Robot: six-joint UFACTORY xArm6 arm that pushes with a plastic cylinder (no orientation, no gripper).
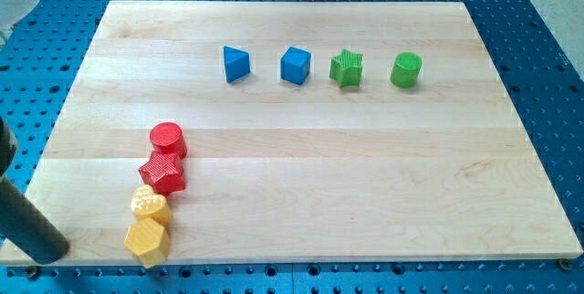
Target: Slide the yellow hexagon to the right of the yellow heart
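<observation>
Rod: you see the dark rod enter from the view's left edge and slant down toward the view's bottom left.
My tip [52, 250]: it sits at the bottom-left corner of the tabletop [365, 175], right at the front edge.
Gripper: this arm carries none, so you have no jaws to read as apart or together; only the rod shows.
Yellow hexagon [146, 240]: you find it to the view's right of my tip, near it but clearly apart, at almost the same height in the view, close to the tabletop's front edge.
Yellow heart [150, 204]: it lies to the view's right of my tip and a little toward the view's top, touching the yellow hexagon from above.
Red star [163, 173]: it stands up and to the right of my tip, just beyond the yellow heart and touching it.
Red cylinder [168, 139]: farther up from my tip, it tops the slanted column of four blocks and touches the red star.
Blue wedge-shaped block [235, 64]: well apart from my tip, toward the view's top right.
Blue cube [295, 66]: just right of that block, in the same row.
Green star [346, 68]: next in the row, farther right.
Green cylinder [406, 70]: the farthest block from my tip, at the row's right end.
</observation>
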